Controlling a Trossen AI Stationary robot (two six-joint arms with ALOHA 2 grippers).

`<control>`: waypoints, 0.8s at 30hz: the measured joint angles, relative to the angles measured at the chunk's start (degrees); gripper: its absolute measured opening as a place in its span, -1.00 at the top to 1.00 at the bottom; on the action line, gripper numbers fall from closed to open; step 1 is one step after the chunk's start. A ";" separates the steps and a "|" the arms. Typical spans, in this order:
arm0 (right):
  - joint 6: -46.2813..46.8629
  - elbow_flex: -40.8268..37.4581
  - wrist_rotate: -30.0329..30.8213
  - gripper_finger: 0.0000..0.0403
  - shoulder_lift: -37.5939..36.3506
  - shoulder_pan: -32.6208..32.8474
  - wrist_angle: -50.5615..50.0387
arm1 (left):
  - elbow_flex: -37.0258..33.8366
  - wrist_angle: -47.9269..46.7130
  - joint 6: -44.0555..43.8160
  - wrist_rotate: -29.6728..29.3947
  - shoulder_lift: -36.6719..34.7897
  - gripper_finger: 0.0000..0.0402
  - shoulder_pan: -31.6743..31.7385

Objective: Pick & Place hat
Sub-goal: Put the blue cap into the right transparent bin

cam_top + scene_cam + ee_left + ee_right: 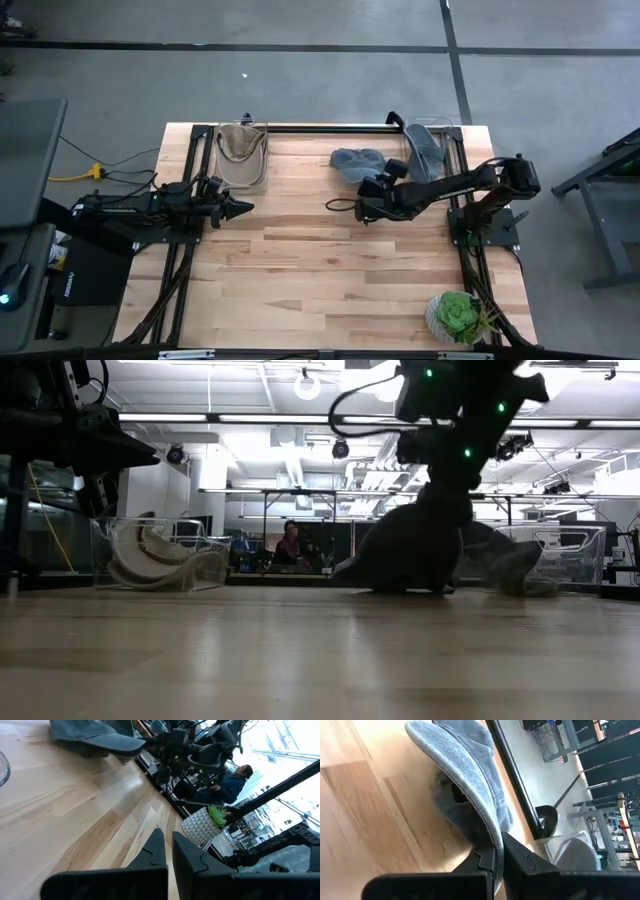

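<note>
A blue-grey denim hat [356, 161] sits at the far middle of the table and shows as a dark mound in the low view [408, 552]. My right gripper [371, 184] is at its near-right edge, shut on the brim [499, 854]. The hat's crown [454, 802] rests on the wood. My left gripper [240, 208] hovers shut over the table's left part, clear of everything; its shut fingers [168, 851] point toward the hat [92, 739]. My right gripper pinches the hat's brim edge [491, 831] between its two fingers, coming from the table's near-right side. The brim rises from the crown up into the fingers. The hat's underside [400, 588] stays on the table.
A clear bin with a beige hat [241, 152] stands at the far left. A second clear bin with a grey hat [425, 150] stands at the far right. A potted plant [457, 316] occupies the near right corner. Bare wood [320, 270] covers the middle. A person [234, 781] sits beyond the table.
</note>
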 joint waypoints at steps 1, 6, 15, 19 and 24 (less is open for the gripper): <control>0.47 1.03 -0.01 0.98 0.00 0.02 -1.56 | 0.00 0.00 0.00 0.01 -0.01 1.00 0.01; 3.65 6.53 0.50 0.98 0.00 0.00 -10.14 | 0.00 -0.01 0.00 0.01 0.00 1.00 0.02; 8.43 14.07 1.66 0.98 -0.04 0.54 -20.64 | 0.01 0.00 0.00 0.01 0.00 1.00 0.02; 10.16 17.44 1.59 0.98 -0.04 1.64 -23.76 | 0.00 0.00 -0.01 0.01 -0.02 1.00 0.01; 10.98 24.02 1.57 0.98 -0.05 3.02 -26.63 | 0.00 0.00 0.00 0.02 0.00 1.00 0.00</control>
